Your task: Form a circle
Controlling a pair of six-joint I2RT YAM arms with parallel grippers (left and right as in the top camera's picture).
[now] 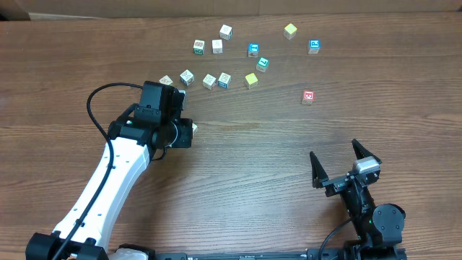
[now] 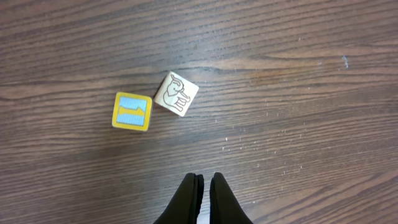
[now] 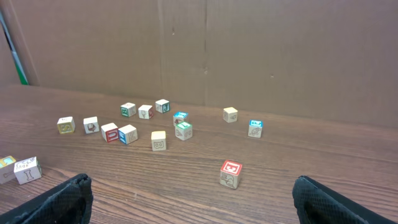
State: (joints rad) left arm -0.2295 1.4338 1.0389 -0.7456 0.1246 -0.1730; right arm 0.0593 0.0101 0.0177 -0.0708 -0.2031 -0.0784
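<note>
black right gripper (image 1: 333, 152) nearest, at 5 o'clock on the wood-grain table (image 1: 253, 159), fingers spread wide and empty, probably parked clear of the work. further in, around 9 o'clock, left gripper (image 2: 205, 190) with fingers pressed together, pinching nothing, tips short of two cubes: a yellow-framed blue-faced cube (image 2: 132, 112) and a pale cube with a line-drawn animal (image 2: 176, 94), corner to corner, touching or nearly so. closed like that, likely meant as a blunt pusher for nudging rather than lifting. beyond, toward 12 o'clock, the circle (image 1: 263, 63): not yet a clean ring, more a loose loop, plain yellow cube (image 1: 250, 79) at its 5 o'clock, printed wooden cubes curving away on both sides. red-faced cube (image 1: 308, 96) apart at 2 o'clock; second yellow cube (image 1: 290, 30) and bright blue-faced cube (image 1: 314, 46) furthest off, probably waiting to be brought in.
</note>
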